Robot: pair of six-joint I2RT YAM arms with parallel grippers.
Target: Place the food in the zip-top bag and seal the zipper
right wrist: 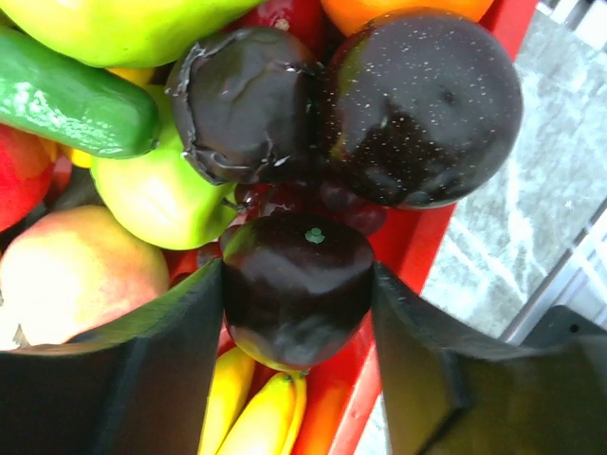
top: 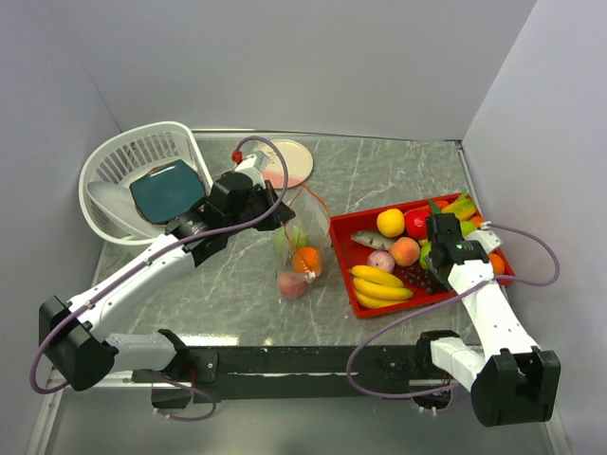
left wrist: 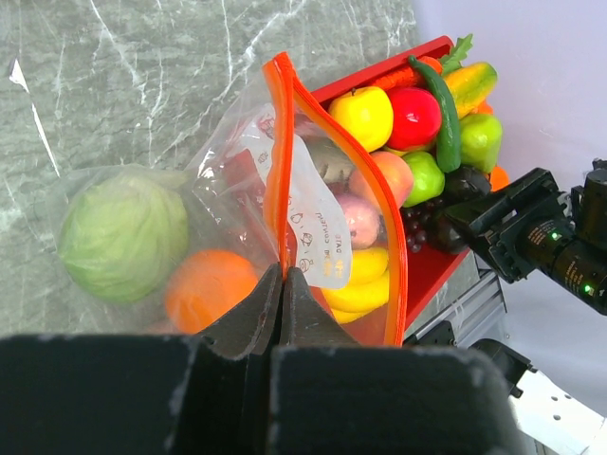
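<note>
Now, clear zip-top bag (left wrist: 228, 161), orange-red zipper (left wrist: 277, 142) agape, cabbage (left wrist: 123, 232) and orange (left wrist: 209, 284) inside.

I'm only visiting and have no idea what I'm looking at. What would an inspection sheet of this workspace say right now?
Surface: grey marbled table.
Job's things: zip-top bag held up, zipper open, cabbage and orange inside; most food in the red tray.
Clutter: white basket holding a teal item; pink plate behind the bag.
Grippers: left gripper shut on the bag's mouth; right gripper closed around a dark fruit in the tray.
Cables: purple cables loop off both arms.
Surroundings: plain pale walls.
</note>
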